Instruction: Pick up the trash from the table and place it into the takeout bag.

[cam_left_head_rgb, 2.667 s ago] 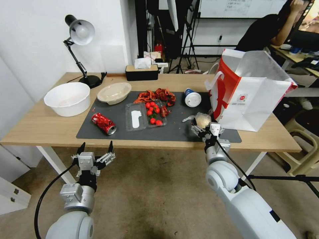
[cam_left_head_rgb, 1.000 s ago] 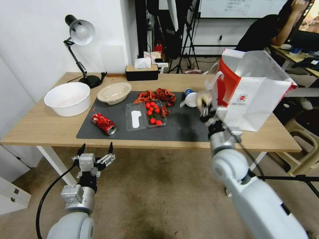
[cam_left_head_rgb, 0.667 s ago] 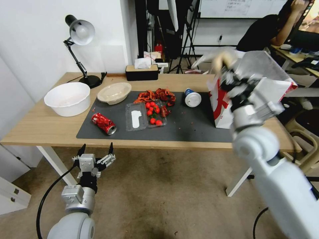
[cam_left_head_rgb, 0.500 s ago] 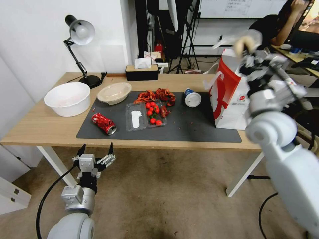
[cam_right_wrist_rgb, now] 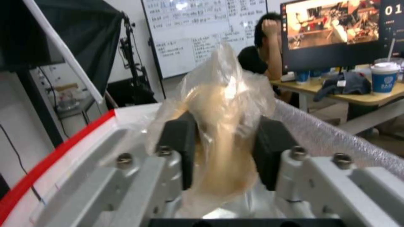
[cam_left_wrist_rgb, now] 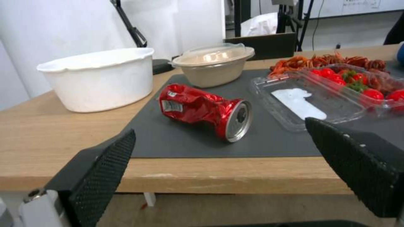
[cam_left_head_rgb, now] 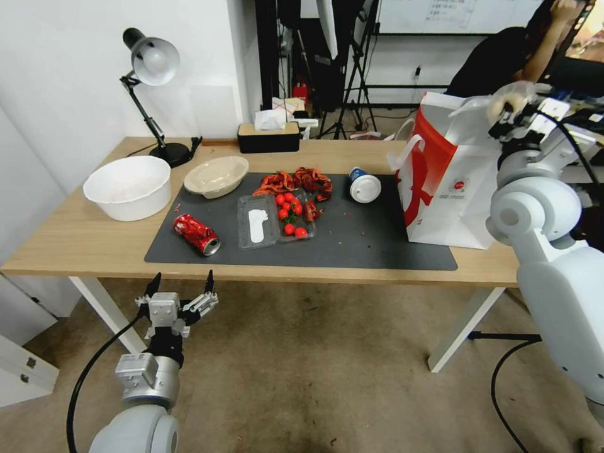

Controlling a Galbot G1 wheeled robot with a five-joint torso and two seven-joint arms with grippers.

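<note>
Right tool (cam_left_head_rgb: 511, 107): raised at the upper right of the head view, above the open mouth of the takeout bag (cam_left_head_rgb: 456, 182), clamped on the beige crumpled wad (cam_left_head_rgb: 507, 100). The right wrist view confirms the grip: both black pads (cam_right_wrist_rgb: 181, 148) press the wad (cam_right_wrist_rgb: 221, 138), wrapped in clear film, from either side, with the bag's red-edged rim (cam_right_wrist_rgb: 50, 157) and white inner wall (cam_right_wrist_rgb: 328, 132) directly beneath. That rim detail is also visible from the head camera.

Left tool (cam_left_head_rgb: 179, 296): parked low at the lower left of the head view, below the near edge of the bench (cam_left_head_rgb: 82, 245), fingers spread wide and holding nothing. Its wrist view shows what the head view gives only from above: the crushed red can (cam_left_wrist_rgb: 206, 110) lying on its side on the dark grey mat (cam_left_wrist_rgb: 176, 142), open end toward the camera, close to the mat's near edge.

Remaining on the bench: shallow beige bowl (cam_left_head_rgb: 217, 176) at the mat's far left corner, blue-white paper cup (cam_left_head_rgb: 363, 187) tipped over just left of the bag, a clear tray (cam_left_head_rgb: 270, 223) with tomatoes at centre, and a white tub (cam_left_head_rgb: 128, 187) off the mat at left.

Open mat lies between tray and bag.
</note>
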